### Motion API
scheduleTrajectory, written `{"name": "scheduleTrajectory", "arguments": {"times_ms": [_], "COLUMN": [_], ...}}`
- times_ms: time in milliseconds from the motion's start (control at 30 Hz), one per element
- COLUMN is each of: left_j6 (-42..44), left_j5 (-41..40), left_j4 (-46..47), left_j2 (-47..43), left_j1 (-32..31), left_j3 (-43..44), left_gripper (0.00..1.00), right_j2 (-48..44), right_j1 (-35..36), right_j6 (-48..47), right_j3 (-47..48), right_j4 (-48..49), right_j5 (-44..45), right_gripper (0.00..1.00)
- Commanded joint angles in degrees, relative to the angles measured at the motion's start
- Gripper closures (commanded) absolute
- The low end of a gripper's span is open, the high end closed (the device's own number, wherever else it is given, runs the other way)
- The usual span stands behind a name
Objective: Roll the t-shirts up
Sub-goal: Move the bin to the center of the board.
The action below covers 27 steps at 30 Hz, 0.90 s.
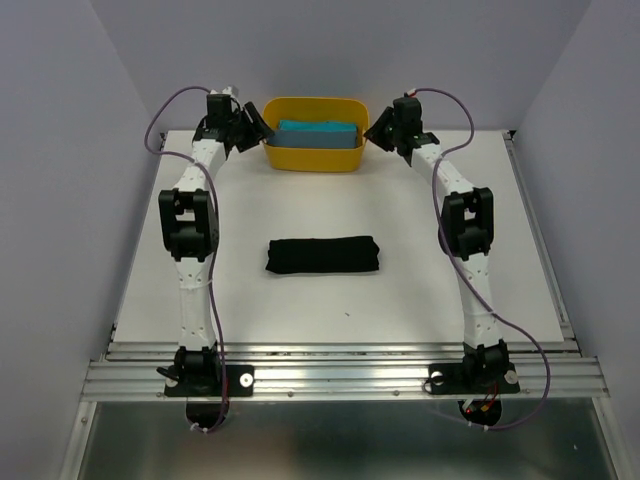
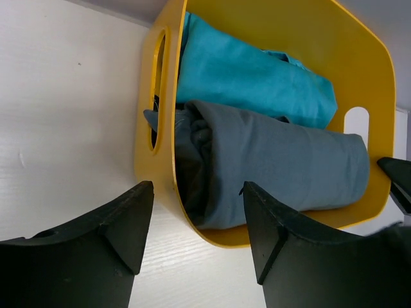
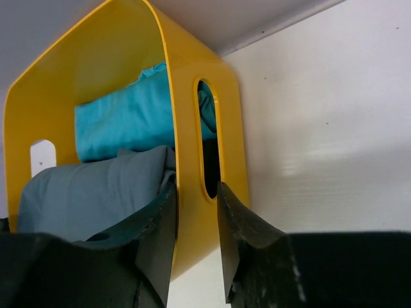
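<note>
At desk's (image 1: 400, 300) far edge, flanking yellow tub (image 1: 312, 160): spread wide at left gripper (image 2: 196, 189), closing on its wall at right gripper (image 3: 196, 192).

No writing, label, brand mark, number or sign can be read in any of the views. The yellow tub (image 1: 313, 160) has unprinted walls. The black t-shirt (image 1: 323, 256) lying in front of the tub, and the teal t-shirt (image 2: 250, 70) and the grey roll (image 2: 289, 167) inside it, are plain unprinted cloth.
</note>
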Motion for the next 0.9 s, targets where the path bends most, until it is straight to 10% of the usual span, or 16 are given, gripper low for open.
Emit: {"name": "scheduleTrajectory", "arguments": {"times_ms": [0,433,867], "left_j6": [-1.0,-2.1,-1.7], "left_j5": [2.8,5.1,6.6], "left_j4": [3.1,6.8,9.2], "left_j2": [0.7,-2.0,-13.6], "left_j1": [-0.4,-1.1,-1.7], "left_j3": [3.6,-1.3,-18.9], "left_gripper": [0.34,0.80,0.85], "right_j2": [0.9,-3.7,-14.0], "right_j1": [0.1,0.1,0.1], "right_j6": [1.0,0.4,0.4], "right_j3": [2.6,-3.4,-18.6], "right_j4": [3.3,5.1,8.3], "right_j5": [-3.0,-4.9,-8.4], "right_gripper": [0.69,0.99,0.99]}}
